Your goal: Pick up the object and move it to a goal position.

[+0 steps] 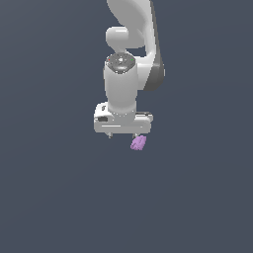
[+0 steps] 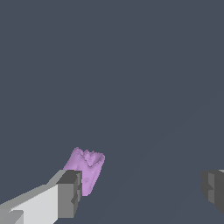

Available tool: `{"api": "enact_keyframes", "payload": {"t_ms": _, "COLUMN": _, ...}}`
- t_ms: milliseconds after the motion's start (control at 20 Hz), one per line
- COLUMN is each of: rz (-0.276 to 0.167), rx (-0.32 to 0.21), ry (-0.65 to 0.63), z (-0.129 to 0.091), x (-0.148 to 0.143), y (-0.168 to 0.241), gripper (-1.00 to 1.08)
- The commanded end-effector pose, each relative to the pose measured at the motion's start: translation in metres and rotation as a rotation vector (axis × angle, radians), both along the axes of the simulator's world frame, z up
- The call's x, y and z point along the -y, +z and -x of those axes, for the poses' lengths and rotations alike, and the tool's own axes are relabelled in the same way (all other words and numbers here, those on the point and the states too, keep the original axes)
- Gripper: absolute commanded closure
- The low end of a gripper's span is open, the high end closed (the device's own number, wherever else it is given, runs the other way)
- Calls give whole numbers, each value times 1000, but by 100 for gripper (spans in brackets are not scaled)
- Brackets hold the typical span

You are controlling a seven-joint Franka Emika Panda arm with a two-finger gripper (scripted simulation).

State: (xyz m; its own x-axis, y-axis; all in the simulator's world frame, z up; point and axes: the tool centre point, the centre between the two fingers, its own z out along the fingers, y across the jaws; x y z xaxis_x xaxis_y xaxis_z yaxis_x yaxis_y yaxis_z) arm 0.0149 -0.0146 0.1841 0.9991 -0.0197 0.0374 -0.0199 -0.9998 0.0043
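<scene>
The object (image 1: 138, 143) is a small light-purple ridged lump on the dark grey floor, just below the white gripper (image 1: 122, 135) on the exterior view's right. In the wrist view the object (image 2: 85, 168) lies close against one grey fingertip (image 2: 70, 192), which covers part of it. The other fingertip (image 2: 214, 189) is far off to the side. The gripper (image 2: 142, 192) is open wide, and the gap between its fingers holds nothing. The object sits at the edge of that gap, not centred in it.
The white arm (image 1: 131, 59) rises above the gripper to the frame's upper edge. A plain dark grey floor (image 1: 59, 197) fills both views, with no other objects or edges showing.
</scene>
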Motion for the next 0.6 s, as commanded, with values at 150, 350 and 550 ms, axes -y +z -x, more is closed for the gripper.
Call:
{"api": "enact_keyframes", "payload": {"t_ms": 150, "rz": 3, "rx": 0, "ry": 1, "z": 0, "x": 4, "y": 0, "gripper": -92}}
{"api": "enact_keyframes", "payload": {"t_ms": 350, "rz": 14, "rx": 0, "ry": 6, "z": -2, "x": 19, "y": -1, "gripper": -92}}
{"api": "enact_keyframes", "payload": {"t_ms": 550, "rz": 18, "rx": 0, "ry": 9, "z": -3, "x": 26, "y": -2, "gripper": -92}}
